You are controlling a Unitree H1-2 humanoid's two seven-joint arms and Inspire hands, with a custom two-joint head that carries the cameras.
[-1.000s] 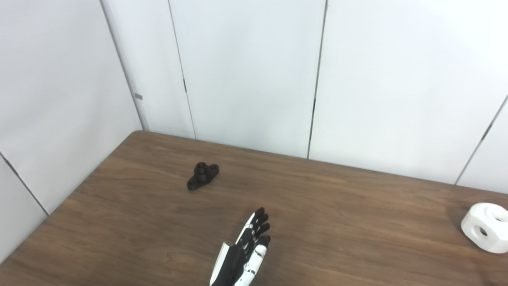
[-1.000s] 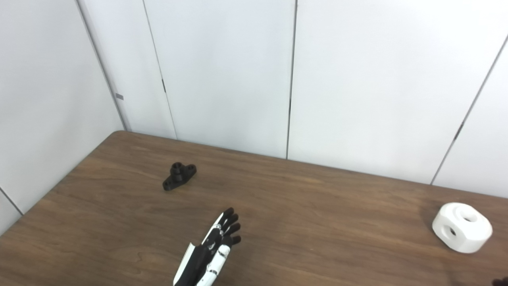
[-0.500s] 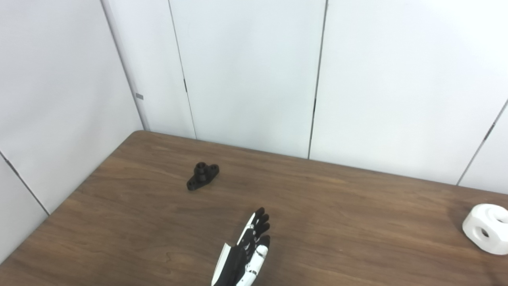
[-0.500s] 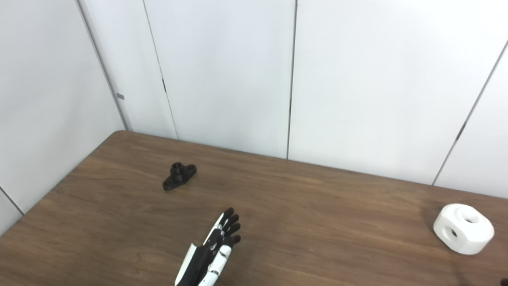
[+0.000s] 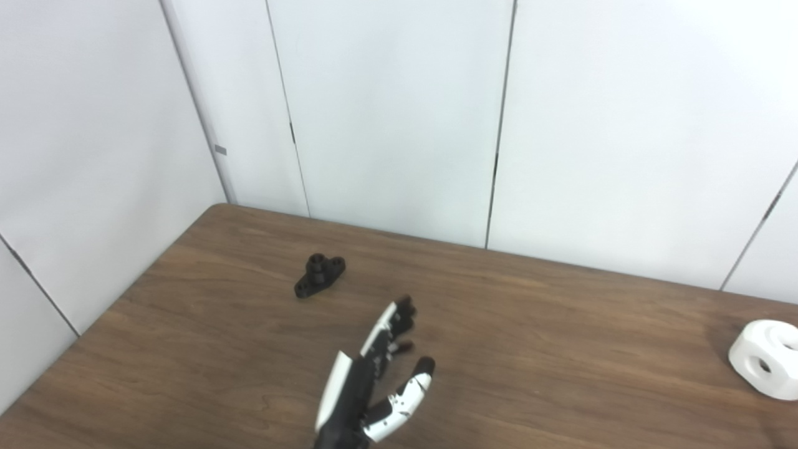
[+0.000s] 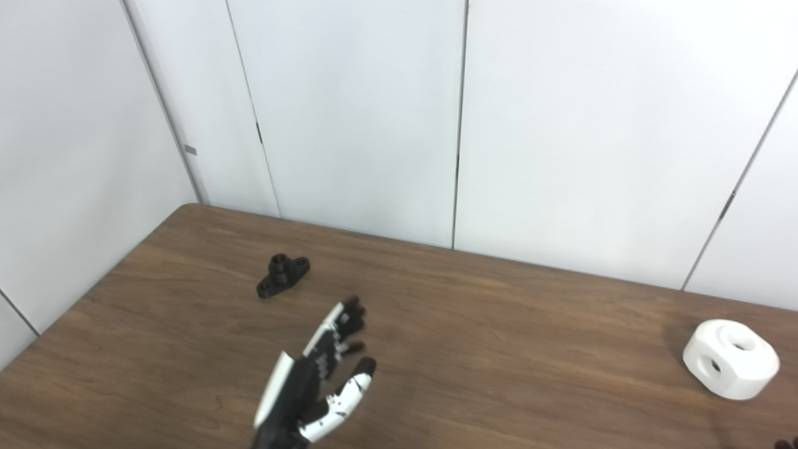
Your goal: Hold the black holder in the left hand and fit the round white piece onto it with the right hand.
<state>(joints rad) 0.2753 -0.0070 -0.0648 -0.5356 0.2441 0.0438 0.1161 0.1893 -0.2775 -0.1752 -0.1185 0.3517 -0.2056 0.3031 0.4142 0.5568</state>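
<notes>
Left hand (image 5: 374, 380): now nearer the black holder (image 5: 319, 275), fingers spread, empty.
Holder: untouched, near table's (image 5: 561, 374) far-left corner.
White piece (image 6: 730, 358): right edge, unmoved.
Right hand: only fingertips seen, bottom right corner.
Meaning: reach beginning.

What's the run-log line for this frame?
left hand: open, short of black holder | white piece: on table, untouched | right hand: only fingertips seen, bottom right corner

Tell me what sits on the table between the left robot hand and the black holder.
Nothing. Both eye views show only bare brown table between the left robot hand, open with fingers spread, and the black holder.
</notes>
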